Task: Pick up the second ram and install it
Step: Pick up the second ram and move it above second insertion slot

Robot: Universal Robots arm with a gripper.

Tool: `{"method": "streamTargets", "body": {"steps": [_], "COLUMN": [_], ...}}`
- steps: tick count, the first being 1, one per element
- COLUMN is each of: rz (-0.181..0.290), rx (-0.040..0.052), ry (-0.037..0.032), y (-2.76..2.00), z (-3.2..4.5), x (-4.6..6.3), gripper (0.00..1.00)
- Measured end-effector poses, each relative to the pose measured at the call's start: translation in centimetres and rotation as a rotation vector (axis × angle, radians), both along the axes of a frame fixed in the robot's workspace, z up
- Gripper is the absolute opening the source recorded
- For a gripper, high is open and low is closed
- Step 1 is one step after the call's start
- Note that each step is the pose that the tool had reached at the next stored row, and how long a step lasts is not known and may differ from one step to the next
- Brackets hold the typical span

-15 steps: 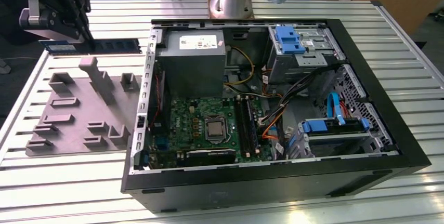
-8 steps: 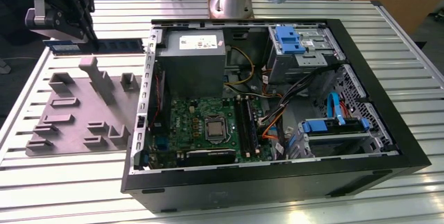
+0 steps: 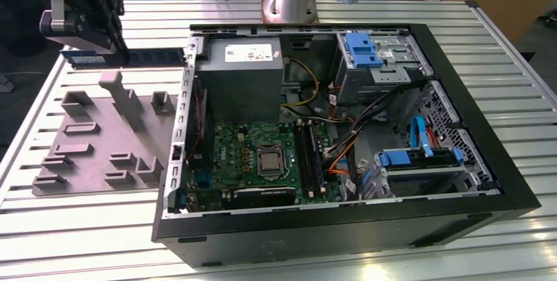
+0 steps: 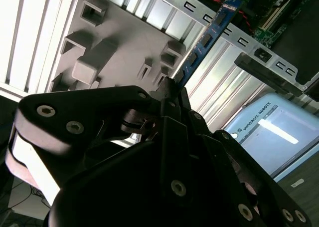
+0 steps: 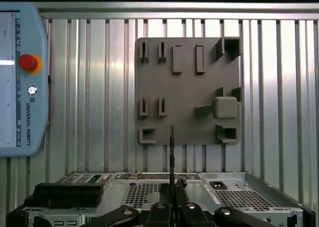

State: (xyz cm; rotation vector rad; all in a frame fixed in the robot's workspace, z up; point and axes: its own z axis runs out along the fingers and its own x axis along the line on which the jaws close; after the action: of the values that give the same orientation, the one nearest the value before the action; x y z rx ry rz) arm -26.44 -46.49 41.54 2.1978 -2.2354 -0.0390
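Ram (image 3: 155, 55) is being pinched by the gripper (image 3: 111, 53) beside the case (image 3: 348, 232). Transfer is seemingly being made, and careful alignment with a slot (image 3: 310, 157) is being called for.

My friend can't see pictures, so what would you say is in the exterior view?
The tool holds the second ram level over the slatted table, beside a grey holder plate. To the exterior view's right lies an open computer case showing its green motherboard.
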Motion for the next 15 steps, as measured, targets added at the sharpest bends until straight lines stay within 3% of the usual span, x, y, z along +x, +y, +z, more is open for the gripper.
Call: {"method": "streamTargets", "body": {"steps": [15], "rz": [0.0], "rx": [0.0001], "ry": [-0.0001], "y": [0.0], "z": [-0.01], "x": [1.07], "gripper": [0.14]}}
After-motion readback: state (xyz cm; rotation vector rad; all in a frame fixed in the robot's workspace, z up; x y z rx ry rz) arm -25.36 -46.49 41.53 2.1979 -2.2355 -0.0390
